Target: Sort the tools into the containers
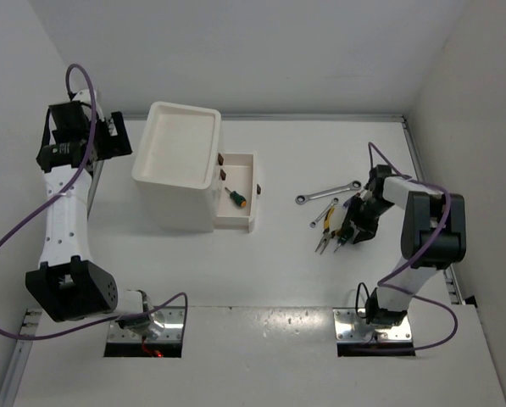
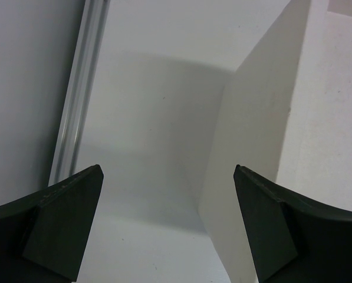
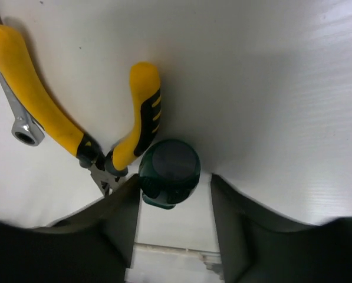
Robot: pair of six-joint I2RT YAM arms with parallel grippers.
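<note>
A stubby green-handled screwdriver (image 3: 170, 168) stands between the fingers of my right gripper (image 3: 173, 187). It touches the left finger, with a gap to the right one; the jaws are open. Yellow-handled pliers (image 3: 52, 118) lie just beside it, also in the top view (image 1: 327, 231). Two silver wrenches (image 1: 327, 190) (image 1: 323, 212) lie beyond my right gripper (image 1: 347, 233). The white box unit (image 1: 185, 108) has one drawer (image 1: 236, 225) pulled out, with another green screwdriver (image 1: 236, 198) in it. My left gripper (image 1: 117, 140) is open and empty beside the box's left wall (image 2: 264, 118). No blue-handled screwdriver shows.
Small red-brown handles (image 1: 222, 159) show on the box's drawer fronts. One wrench's shaft lies under the pliers' handle. A metal rail (image 2: 75, 106) runs along the left wall next to my left gripper (image 2: 167, 171). White walls close the table at left, back and right.
</note>
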